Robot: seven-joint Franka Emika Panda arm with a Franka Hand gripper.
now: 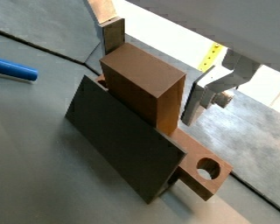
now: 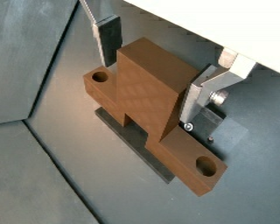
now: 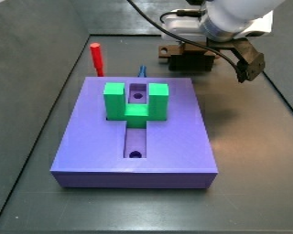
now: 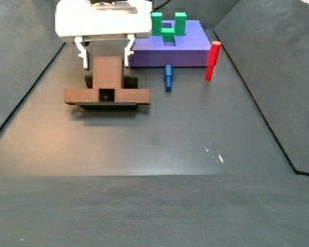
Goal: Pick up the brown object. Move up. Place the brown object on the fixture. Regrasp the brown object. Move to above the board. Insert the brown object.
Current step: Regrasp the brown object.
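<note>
Regrasp step, by the look of it. Brown object (image 2: 149,109) resting on fixture (image 1: 122,140), well apart from board (image 3: 106,151), at its 1 o'clock. Gripper (image 2: 160,66) straddling the raised block, fingers (image 2: 108,39) apart, not clamped. Next: close squarely, lift.

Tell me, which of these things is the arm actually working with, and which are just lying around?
Part of the job:
- brown object, resting on the fixture
- fixture, the dark holder under it
- board, purple, with its green block
- gripper, fingers open either side of the brown object's raised block

Just lying about:
- red peg
- blue piece
</note>
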